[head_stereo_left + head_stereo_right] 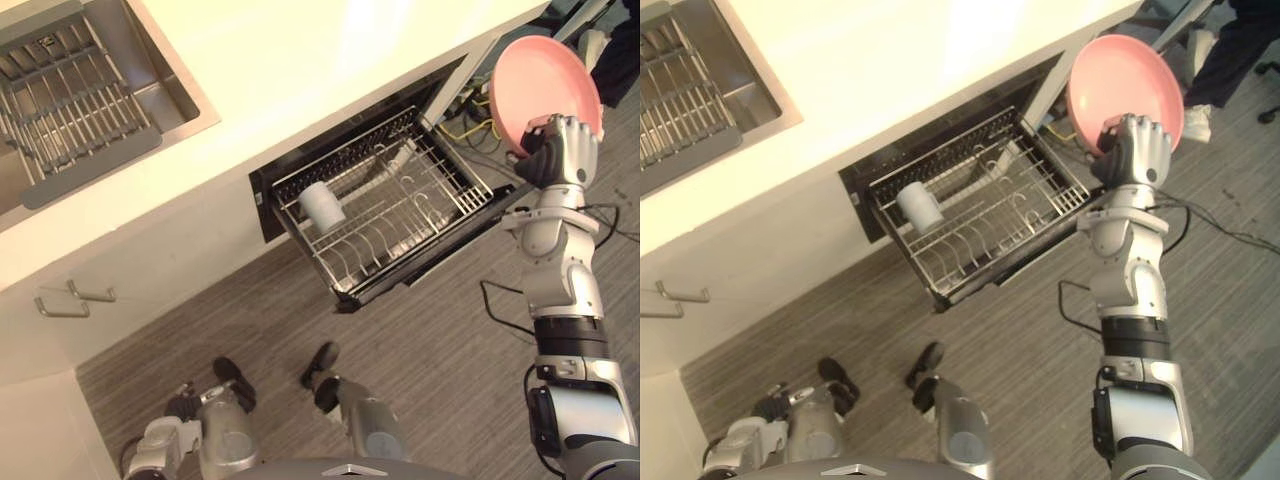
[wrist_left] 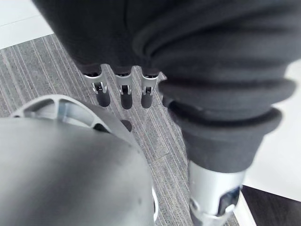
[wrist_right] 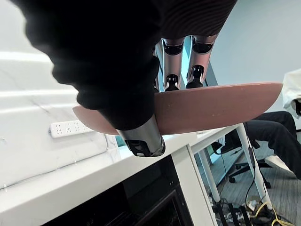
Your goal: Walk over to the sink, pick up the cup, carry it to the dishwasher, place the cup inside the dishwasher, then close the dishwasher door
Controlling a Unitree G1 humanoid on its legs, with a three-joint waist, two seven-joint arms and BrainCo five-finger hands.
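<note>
The right hand [image 1: 563, 150] grips a pink plate [image 1: 540, 85] by its rim, thumb on one face and fingers curled over the other, up at 2 o'clock from the pulled-out dishwasher rack [image 1: 400, 215]. The cup [image 1: 322, 206] lies on its side in the rack's 9 o'clock corner. With so slim an edge hold, the plate could likely slip or swing, clip the bench [image 1: 300, 60] edge on its way down, or strike the cup. The left hand [image 2: 122, 92] hangs idle, fingers straight.

Pale grey cup [image 1: 322, 206] — on its side, in the pulled-out dishwasher rack [image 1: 440, 200] (left end)
</note>
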